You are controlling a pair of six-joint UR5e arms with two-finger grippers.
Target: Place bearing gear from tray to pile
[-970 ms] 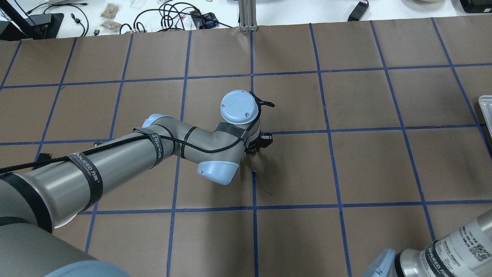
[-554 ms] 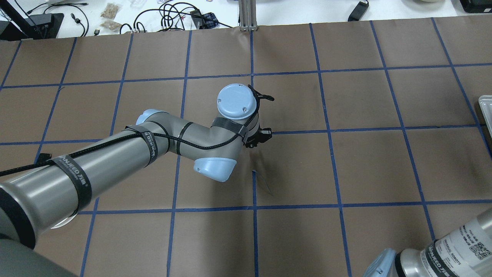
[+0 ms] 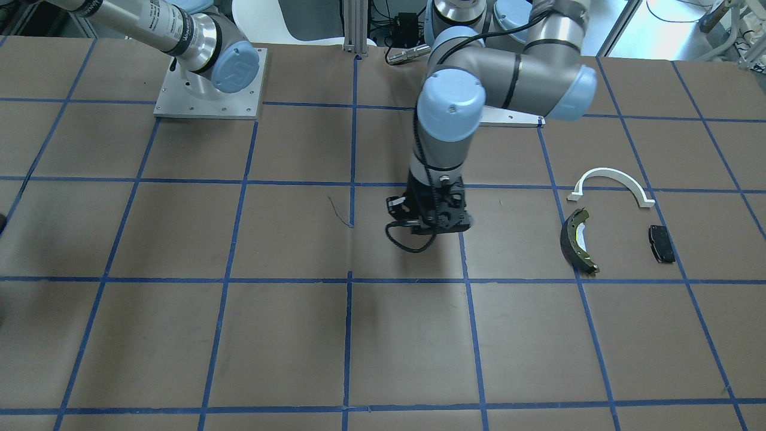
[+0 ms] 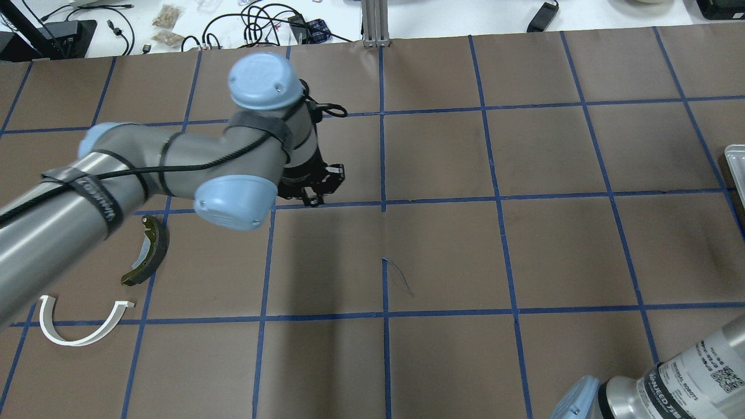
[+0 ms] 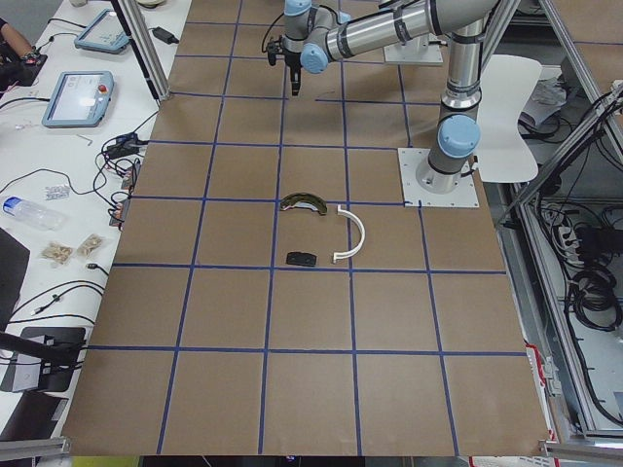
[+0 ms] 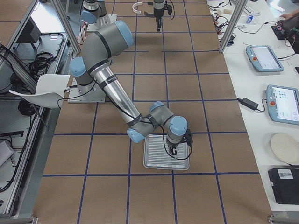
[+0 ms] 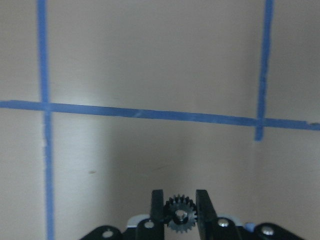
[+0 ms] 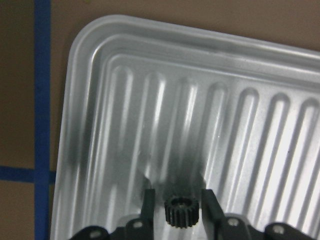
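Observation:
My left gripper [image 7: 180, 197] is shut on a small dark bearing gear [image 7: 181, 220] and holds it above the brown table. In the front view this gripper [image 3: 437, 230] hangs near the table's middle, well apart from the pile. The pile is a white arch [image 3: 610, 182], a dark brake shoe [image 3: 577, 239] and a black pad [image 3: 661, 242]. My right gripper [image 8: 176, 192] is open over the metal tray [image 8: 250, 100], its fingers either side of another small gear [image 8: 179, 211] with gaps.
The tray [image 6: 156, 156] lies at the table's end on my right; only its corner [image 4: 734, 154] shows in the overhead view. Overhead, my left arm hides the black pad; the brake shoe [image 4: 145, 250] and arch [image 4: 81, 326] show. Cables lie beyond the far edge.
My left arm has swung to the left and a little farther out with the gear, which uncovers the brake shoe and the white arch in the overhead view. The right arm has not moved.

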